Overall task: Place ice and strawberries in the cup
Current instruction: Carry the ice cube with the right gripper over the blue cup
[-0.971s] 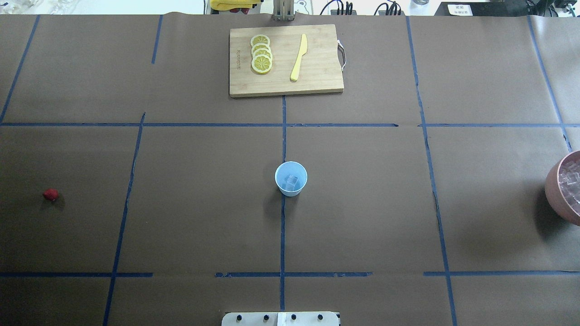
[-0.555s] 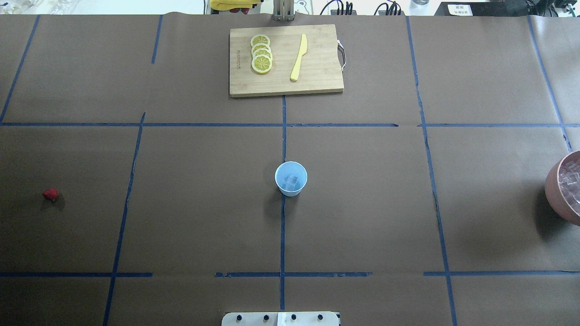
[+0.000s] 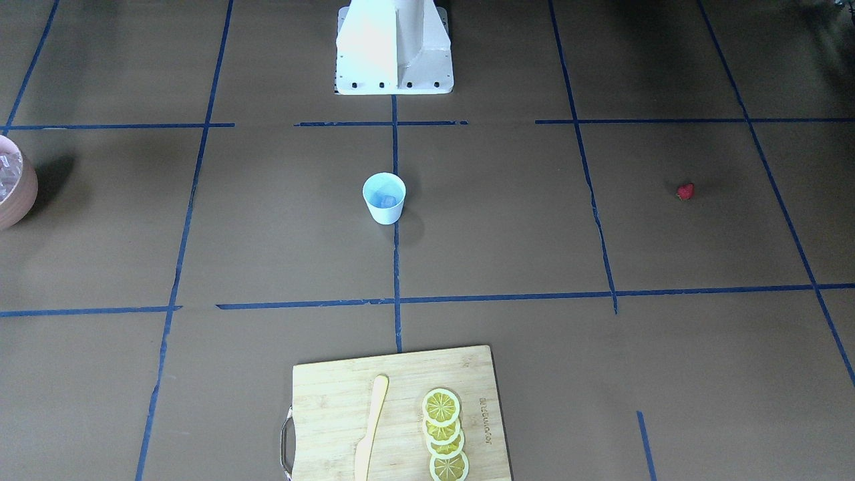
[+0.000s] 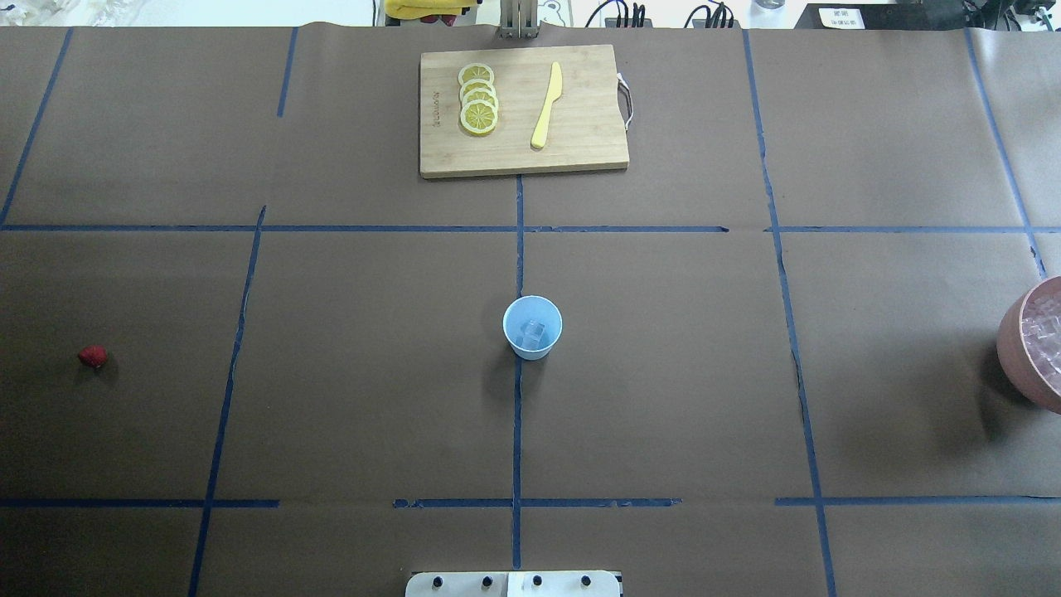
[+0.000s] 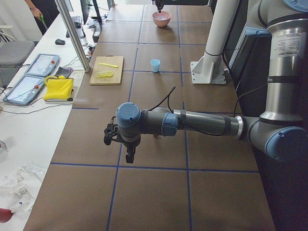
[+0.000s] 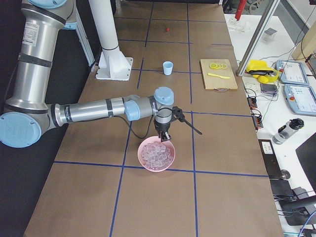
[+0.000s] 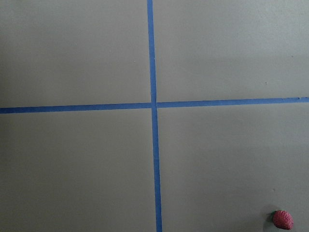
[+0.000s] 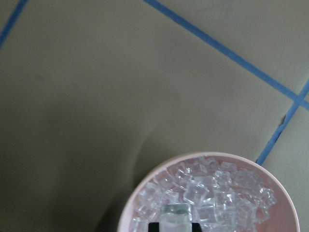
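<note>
The light-blue cup [image 4: 532, 327] stands mid-table with an ice cube [image 4: 532, 333] inside; it also shows in the front view [image 3: 384, 199]. The red strawberry [image 4: 93, 356] lies alone at the far left and at the left wrist view's lower right corner [image 7: 282, 220]. My right gripper [image 8: 175, 226] hangs over the pink bowl [image 8: 145, 181] of ice cubes [image 8: 212, 188], with a clear cube between its fingertips. In the right side view it [image 6: 163, 137] is just above the bowl [image 6: 156, 169]. My left gripper [image 5: 130, 158] hovers over bare table; I cannot tell whether it is open.
A wooden cutting board [image 4: 580, 141] at the far edge carries lemon slices [image 4: 478, 99] and a yellow knife [image 4: 547, 104]. The pink bowl [image 4: 1015, 348] sits at the table's right edge. The robot base [image 3: 394, 47] stands at the near middle. Blue tape lines cross the brown table.
</note>
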`<state>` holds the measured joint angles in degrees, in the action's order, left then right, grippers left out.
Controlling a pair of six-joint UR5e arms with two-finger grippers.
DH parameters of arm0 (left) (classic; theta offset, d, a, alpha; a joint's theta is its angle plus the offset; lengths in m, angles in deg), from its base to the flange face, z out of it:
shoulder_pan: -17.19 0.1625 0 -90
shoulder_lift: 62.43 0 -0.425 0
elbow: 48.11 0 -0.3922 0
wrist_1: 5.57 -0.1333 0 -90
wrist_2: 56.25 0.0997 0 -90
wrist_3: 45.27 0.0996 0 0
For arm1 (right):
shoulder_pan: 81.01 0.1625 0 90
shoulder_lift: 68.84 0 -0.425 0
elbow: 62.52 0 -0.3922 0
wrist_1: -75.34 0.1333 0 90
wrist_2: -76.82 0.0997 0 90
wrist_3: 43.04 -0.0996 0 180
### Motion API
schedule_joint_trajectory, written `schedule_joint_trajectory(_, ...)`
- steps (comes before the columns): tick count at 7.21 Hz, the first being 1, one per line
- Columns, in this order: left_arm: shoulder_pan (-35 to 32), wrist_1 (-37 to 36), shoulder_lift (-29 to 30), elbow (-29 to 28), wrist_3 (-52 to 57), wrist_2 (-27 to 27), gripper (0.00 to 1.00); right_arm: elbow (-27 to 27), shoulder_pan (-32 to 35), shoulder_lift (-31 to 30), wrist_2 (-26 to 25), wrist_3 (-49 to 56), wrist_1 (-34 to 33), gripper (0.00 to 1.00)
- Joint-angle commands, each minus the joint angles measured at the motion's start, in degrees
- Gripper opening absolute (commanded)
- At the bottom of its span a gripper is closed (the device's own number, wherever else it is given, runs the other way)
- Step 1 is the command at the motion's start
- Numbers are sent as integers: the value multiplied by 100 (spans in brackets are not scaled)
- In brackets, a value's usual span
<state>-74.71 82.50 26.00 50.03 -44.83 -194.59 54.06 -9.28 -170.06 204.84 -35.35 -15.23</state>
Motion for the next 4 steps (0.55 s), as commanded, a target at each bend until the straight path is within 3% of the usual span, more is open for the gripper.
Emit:
schedule_joint_trajectory(1, 6, 0, -1, -14, 0, 0, 100, 366, -183, 1186, 205, -885, -1058, 0)
schedule_joint_trajectory(4, 6, 9, -80, -40, 0, 0, 100, 102, -1700, 2708, -39, -3625, -1060, 0)
